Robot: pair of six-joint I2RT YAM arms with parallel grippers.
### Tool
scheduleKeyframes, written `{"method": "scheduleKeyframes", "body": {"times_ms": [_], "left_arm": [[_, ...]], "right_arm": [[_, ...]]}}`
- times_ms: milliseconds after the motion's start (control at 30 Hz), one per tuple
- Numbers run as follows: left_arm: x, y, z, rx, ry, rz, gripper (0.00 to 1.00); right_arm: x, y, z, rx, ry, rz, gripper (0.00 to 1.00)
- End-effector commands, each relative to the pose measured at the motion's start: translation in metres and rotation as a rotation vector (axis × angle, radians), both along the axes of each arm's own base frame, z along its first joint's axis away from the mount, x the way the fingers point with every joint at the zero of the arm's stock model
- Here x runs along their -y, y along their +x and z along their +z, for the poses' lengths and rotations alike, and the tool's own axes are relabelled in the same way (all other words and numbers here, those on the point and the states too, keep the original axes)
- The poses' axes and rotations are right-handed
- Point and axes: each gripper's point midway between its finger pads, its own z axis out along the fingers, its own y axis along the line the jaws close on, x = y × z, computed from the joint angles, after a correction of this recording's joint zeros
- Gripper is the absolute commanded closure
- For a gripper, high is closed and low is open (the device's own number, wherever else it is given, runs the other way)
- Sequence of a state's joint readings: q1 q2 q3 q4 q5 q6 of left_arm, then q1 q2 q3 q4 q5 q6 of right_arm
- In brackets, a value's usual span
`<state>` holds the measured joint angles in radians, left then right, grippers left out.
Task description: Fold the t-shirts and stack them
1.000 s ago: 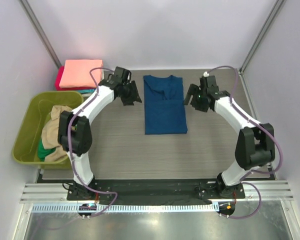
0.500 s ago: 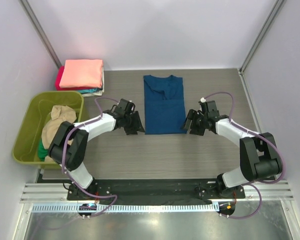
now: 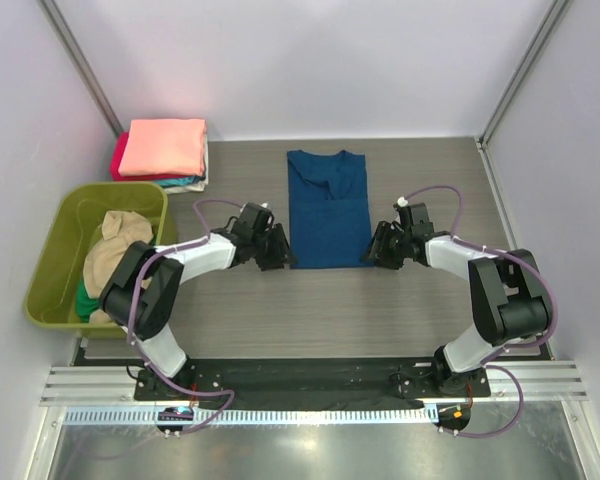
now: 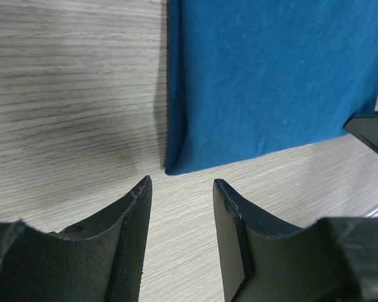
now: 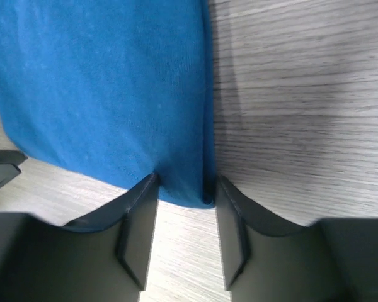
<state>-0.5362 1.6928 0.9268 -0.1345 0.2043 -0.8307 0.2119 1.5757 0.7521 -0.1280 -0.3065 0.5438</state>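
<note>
A blue t-shirt (image 3: 327,206) lies folded into a long strip in the middle of the table, collar at the far end. My left gripper (image 3: 277,255) is open, low at the shirt's near left corner (image 4: 176,165), with the corner just ahead of the fingertips (image 4: 140,189). My right gripper (image 3: 372,252) is open at the near right corner, its fingers either side of the shirt's edge (image 5: 195,189). A stack of folded shirts, salmon-pink (image 3: 162,146) on top with red and teal below, sits at the far left.
An olive-green tub (image 3: 60,262) stands at the left edge and holds tan (image 3: 110,250) and green cloth (image 3: 88,300). Pale walls close in the table on three sides. Bare wood-grain table lies in front of the blue shirt.
Both arms swung down from beside the shirt's far half to its near corners over the last second. In the last half second the grippers closed in onto those corners. The shirt has not moved.
</note>
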Motion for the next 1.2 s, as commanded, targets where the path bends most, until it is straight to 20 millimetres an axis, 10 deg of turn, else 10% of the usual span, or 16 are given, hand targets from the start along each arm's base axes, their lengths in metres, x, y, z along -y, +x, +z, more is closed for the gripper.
{"method": "scheduleKeyframes", "body": {"times_ms": [0,333,467,700,1167], "left_arm": [[0.008,-0.003,-0.005,0.006,-0.024,-0.018,0.56],[0.018,-0.021,-0.028,-0.036,-0.034,-0.043,0.73],[0.023,-0.016,-0.023,-0.01,-0.06,-0.04,0.92],[0.023,-0.026,-0.006,0.011,-0.081,-0.037,1.0],[0.004,-0.135,0.028,0.036,-0.036,-0.046,1.0]], "right_arm": [[0.002,0.0,-0.008,0.003,-0.023,0.007,0.54],[0.003,-0.003,-0.011,-0.006,-0.025,0.015,0.71],[0.001,-0.006,-0.012,-0.011,-0.017,0.021,0.97],[0.0,-0.021,-0.005,-0.018,0.016,0.017,0.99],[0.006,-0.108,0.041,-0.04,0.044,0.005,0.99]]}}
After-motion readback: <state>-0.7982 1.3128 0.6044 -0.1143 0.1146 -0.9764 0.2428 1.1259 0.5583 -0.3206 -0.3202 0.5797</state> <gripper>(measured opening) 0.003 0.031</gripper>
